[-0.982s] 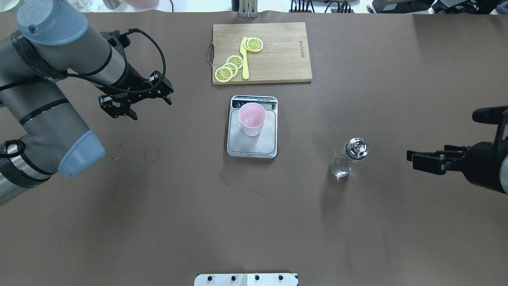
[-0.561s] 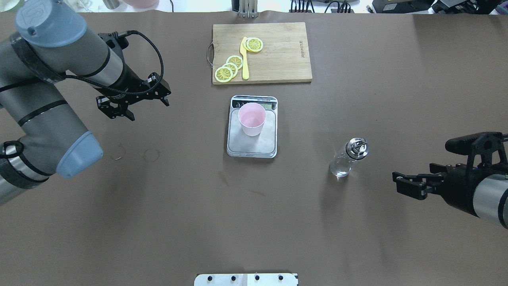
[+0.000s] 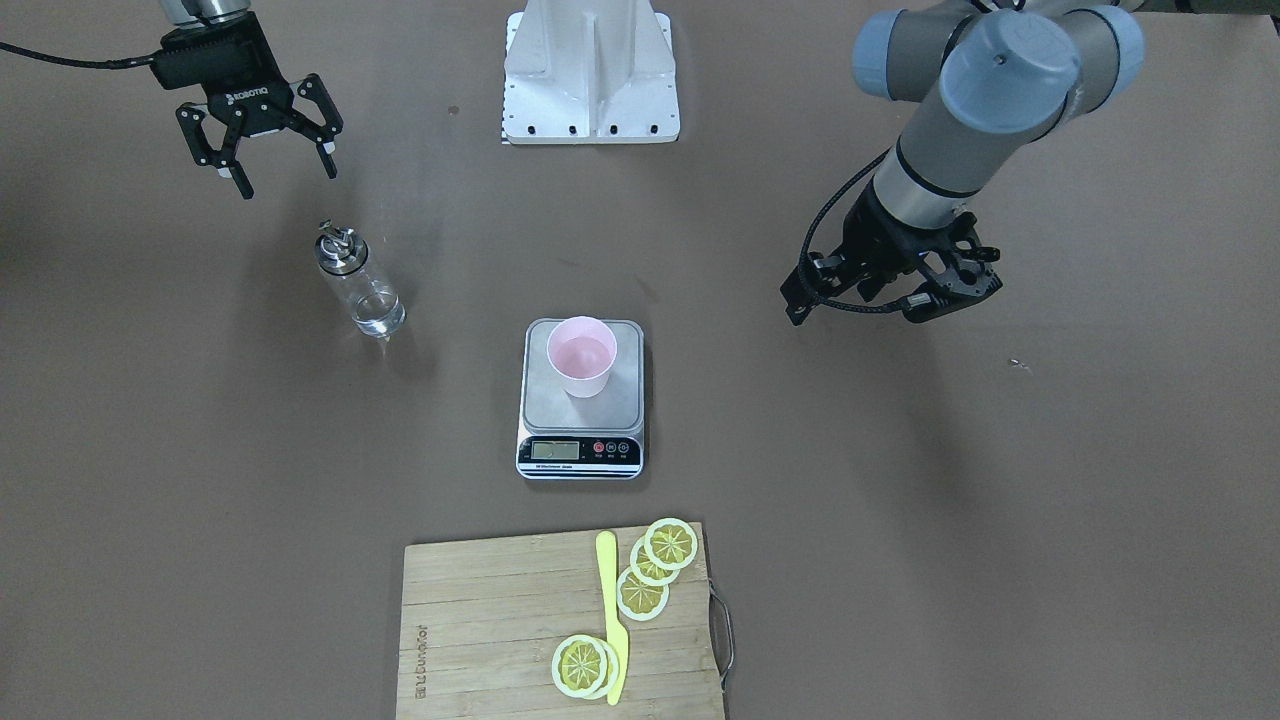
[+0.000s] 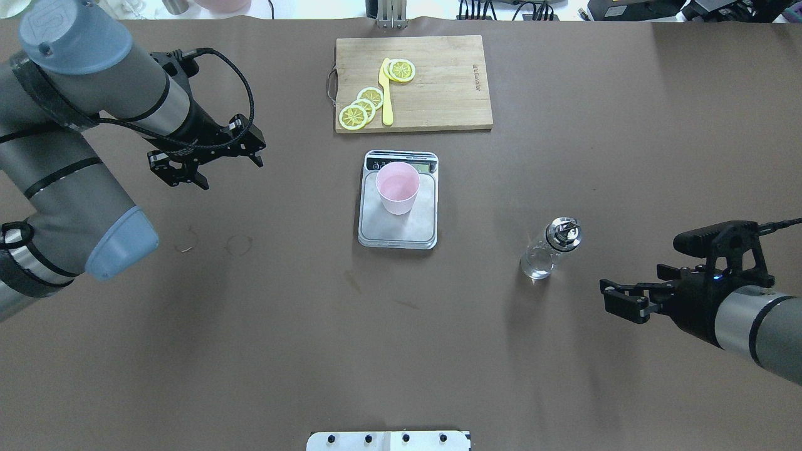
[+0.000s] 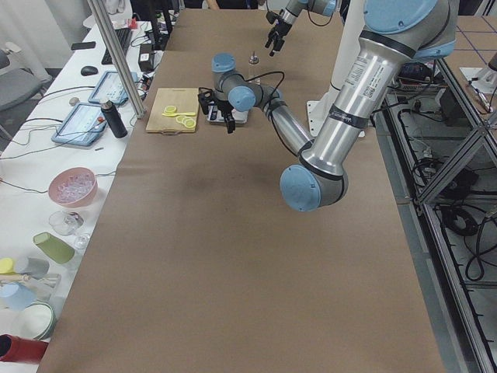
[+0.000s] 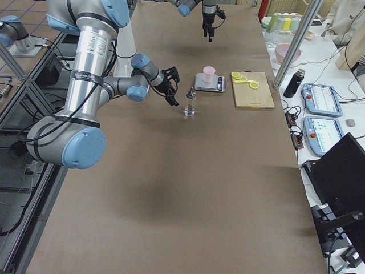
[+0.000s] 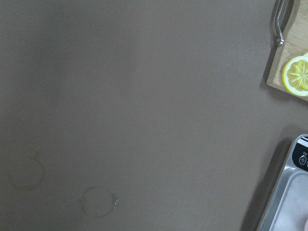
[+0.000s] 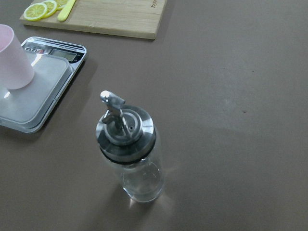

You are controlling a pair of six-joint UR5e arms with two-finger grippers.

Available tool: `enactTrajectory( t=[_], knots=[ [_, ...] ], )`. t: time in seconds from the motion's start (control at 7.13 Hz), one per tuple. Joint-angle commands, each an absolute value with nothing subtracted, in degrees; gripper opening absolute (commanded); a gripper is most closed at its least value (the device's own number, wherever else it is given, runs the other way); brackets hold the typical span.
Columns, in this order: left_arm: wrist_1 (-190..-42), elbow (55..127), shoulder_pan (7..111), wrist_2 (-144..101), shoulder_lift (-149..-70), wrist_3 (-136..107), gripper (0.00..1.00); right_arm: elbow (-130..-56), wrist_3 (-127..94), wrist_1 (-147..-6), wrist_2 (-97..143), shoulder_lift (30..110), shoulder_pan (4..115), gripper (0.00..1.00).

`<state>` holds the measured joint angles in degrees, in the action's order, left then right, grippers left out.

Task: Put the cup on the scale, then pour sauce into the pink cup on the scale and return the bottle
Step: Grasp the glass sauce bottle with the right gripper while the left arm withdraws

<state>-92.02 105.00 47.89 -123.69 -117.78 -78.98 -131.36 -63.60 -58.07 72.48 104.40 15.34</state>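
The pale pink cup [image 4: 397,188] stands upright on the steel platform of the scale [image 4: 413,228], also in the front view [image 3: 581,358]. The clear glass bottle [image 4: 548,250] with its metal spout stands upright on the table to the right of the scale, holding a little clear sauce [image 3: 378,318]. The right wrist view looks down on the bottle [image 8: 132,154] from close by. My right gripper [image 4: 617,299] is open and empty, a short way to the bottle's right and nearer my base [image 3: 287,180]. My left gripper [image 4: 230,174] is open and empty, well left of the scale.
A wooden cutting board [image 4: 438,94] lies beyond the scale with lemon slices [image 4: 360,106] and a yellow knife [image 4: 386,94] on it. Faint ring marks [image 4: 238,244] show on the brown table cover. My base plate [image 4: 388,440] is at the near edge.
My right gripper has moved toward my base and leftward, closer to the bottle. My left gripper has drifted slightly further left, away from the scale. Cup, scale and bottle have not moved.
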Motion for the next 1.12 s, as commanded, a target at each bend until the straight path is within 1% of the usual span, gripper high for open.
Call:
enactTrajectory(
  t=[0.0,0.14,0.42,0.7,0.98],
  knots=[
    [-92.02,104.77,47.9,-123.58,-117.77,-79.01,0.98,-126.41,-63.37,-58.01,69.89,98.99,13.54,0.99],
    [-92.02,104.5,47.81,-123.49,-117.77,-78.84,0.98,-124.39,-63.2,-58.01,68.57,97.66,13.19,0.98],
    [-92.11,104.07,47.81,-123.49,-117.77,-78.22,0.98,-123.84,-62.32,-57.75,64.61,97.65,12.13,0.95],
    [-92.11,103.54,47.99,-123.4,-117.77,-78.13,0.98,-122.18,-59.26,-54.24,63.02,97.21,11.95,0.96],
    [-92.11,103.27,47.99,-123.31,-117.77,-78.13,0.98,-120.24,-56.45,-54.05,62.4,95.28,12.04,0.96]
  ],
)
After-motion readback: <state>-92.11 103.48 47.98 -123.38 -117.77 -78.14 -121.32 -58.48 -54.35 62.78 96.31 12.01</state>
